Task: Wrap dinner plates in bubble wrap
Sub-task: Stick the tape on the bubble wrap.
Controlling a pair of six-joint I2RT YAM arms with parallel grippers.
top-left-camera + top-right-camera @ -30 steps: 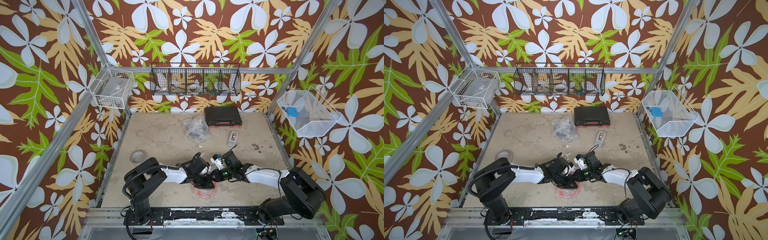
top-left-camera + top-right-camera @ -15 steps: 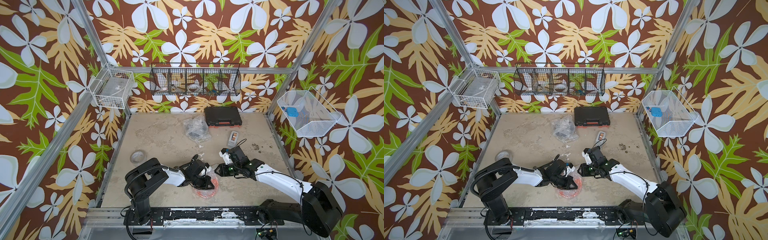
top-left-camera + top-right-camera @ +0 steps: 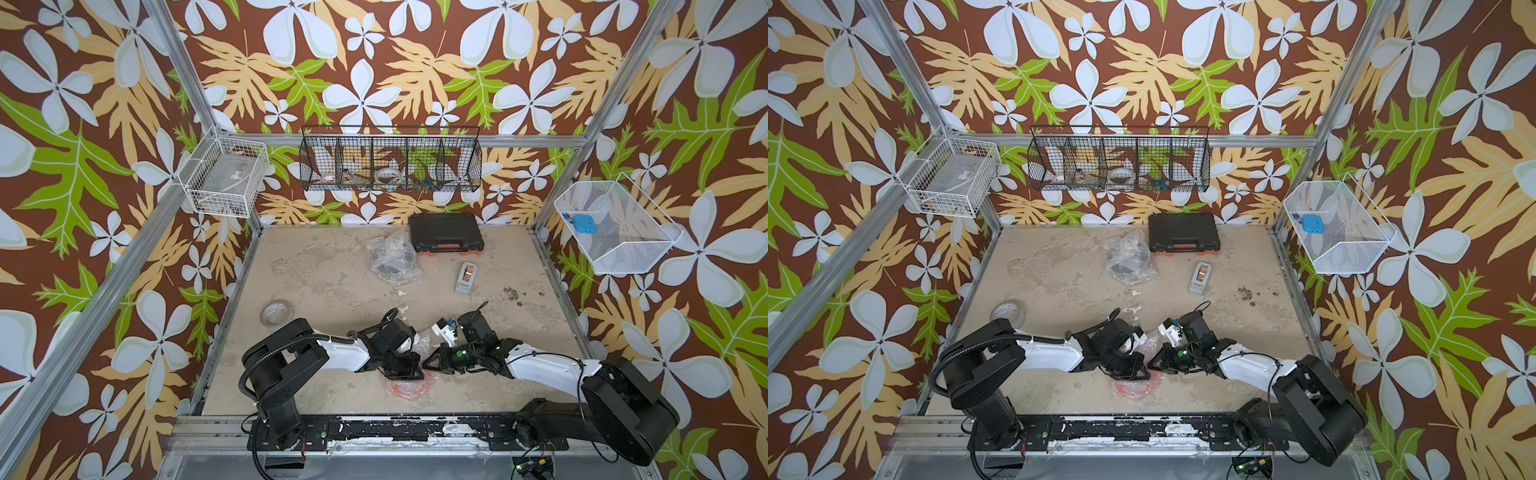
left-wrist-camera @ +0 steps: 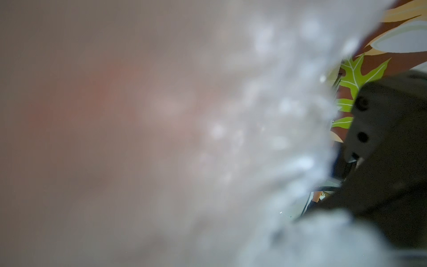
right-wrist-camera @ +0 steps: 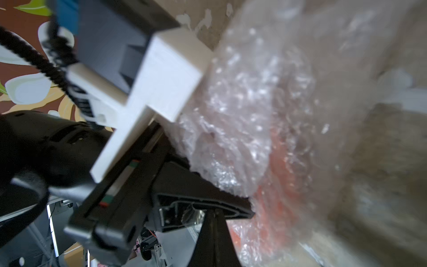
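An orange dinner plate lies near the table's front under crinkled bubble wrap. My left gripper is low over it. It is shut, and the wrap bunches up from its fingers. That wrap blurs over the left wrist view. My right gripper is shut with nothing between its fingers, its tip against the left gripper's finger beside the orange plate. A black plate in bubble wrap lies at the back.
A black case sits against the back wall, with a small grey device in front of it. A roll of clear tape lies at the left. Wire baskets hang on the back wall and on both side walls.
My right gripper drew back from the plate, then returned to the left gripper's tip and shut. The left gripper stayed over the plate and closed fully.
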